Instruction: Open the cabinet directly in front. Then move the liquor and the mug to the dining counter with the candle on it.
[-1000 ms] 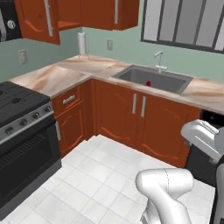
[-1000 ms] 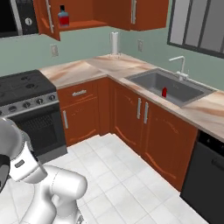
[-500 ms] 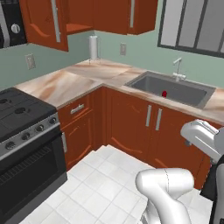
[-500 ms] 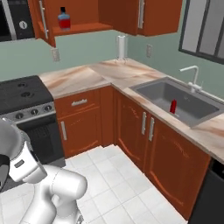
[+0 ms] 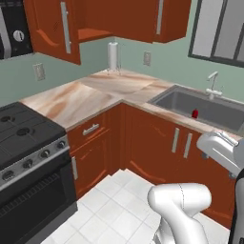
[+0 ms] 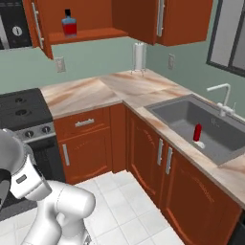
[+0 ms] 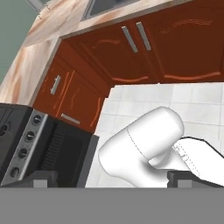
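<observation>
Glossy white arm (image 6: 57, 206), dark gripper

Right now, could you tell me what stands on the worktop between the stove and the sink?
In the right base view, between the stove and the sink, the worktop carries a paper towel roll, at the back by the wall.

Flat, even rendered light across all views, bright, no single source evident. The marble worktop (image 5: 90, 97) shows a soft pale sheen toward 10 o'clock in the left base view, and the sink (image 6: 206, 125) basin is shaded darker inside. Edges are slightly soft and low-resolution throughout; no lens distortion, no motion blur.
</observation>
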